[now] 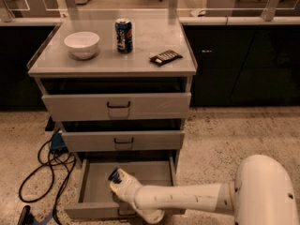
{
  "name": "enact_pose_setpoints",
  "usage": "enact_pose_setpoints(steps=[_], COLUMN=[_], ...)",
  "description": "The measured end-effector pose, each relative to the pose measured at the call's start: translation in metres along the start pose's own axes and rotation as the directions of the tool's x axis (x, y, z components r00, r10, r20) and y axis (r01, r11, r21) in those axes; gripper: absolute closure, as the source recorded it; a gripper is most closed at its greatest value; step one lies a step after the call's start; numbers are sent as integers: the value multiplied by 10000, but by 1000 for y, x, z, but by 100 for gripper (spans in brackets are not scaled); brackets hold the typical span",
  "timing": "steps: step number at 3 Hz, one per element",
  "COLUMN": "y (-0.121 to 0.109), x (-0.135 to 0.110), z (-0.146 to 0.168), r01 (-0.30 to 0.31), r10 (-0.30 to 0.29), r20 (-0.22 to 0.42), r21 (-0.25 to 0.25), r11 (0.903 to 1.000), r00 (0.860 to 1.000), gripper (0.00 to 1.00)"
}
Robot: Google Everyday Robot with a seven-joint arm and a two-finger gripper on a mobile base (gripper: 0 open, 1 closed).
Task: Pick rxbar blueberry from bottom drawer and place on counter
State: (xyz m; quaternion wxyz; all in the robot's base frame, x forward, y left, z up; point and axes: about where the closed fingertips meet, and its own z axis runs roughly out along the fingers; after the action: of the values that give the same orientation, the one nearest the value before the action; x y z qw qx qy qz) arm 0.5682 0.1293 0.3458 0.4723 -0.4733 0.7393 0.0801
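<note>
Reaching in from the lower right of the camera view, the white arm (187, 198) lies nearly level, running leftward from the robot's rounded body (267, 191) across the front edge of the bottom drawer (85, 186). The wrist bends up and back, which puts the gripper (117, 177) over the drawer's left-centre, well above its floor.

Gripper state: closed. A small dark blue-black patch (114, 174) sits right at the tip. That is the rxbar blueberry, held in the gripper, and no bar shows elsewhere on the visible drawer floor.

The bottom drawer is pulled out furthest. The middle drawer (122, 139) and top drawer (117, 106) are each open a little, overhanging the rear of the bottom one.

On the counter (112, 64):
- White bowl (82, 43) at the left.
- Blue can (123, 35) upright, near centre-back.
- Black bar with white stripes (165, 57) lying flat toward the right edge, apart from the can.

Black cables (42, 170) loop on the speckled floor, left of the cabinet.
</note>
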Motion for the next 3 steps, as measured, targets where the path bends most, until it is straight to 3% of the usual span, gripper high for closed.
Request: enact_pose_setpoints(steps=[1, 2, 3], y=[62, 62, 26], x=[-82, -82, -79], z=[-64, -65, -84], r01=[-594, -595, -1170], r10=[581, 582, 1115], r20=[672, 673, 1024], r21=[164, 164, 494], r11=[9981, 9981, 9919], r00=[9960, 9960, 9885], gripper=[100, 100, 100])
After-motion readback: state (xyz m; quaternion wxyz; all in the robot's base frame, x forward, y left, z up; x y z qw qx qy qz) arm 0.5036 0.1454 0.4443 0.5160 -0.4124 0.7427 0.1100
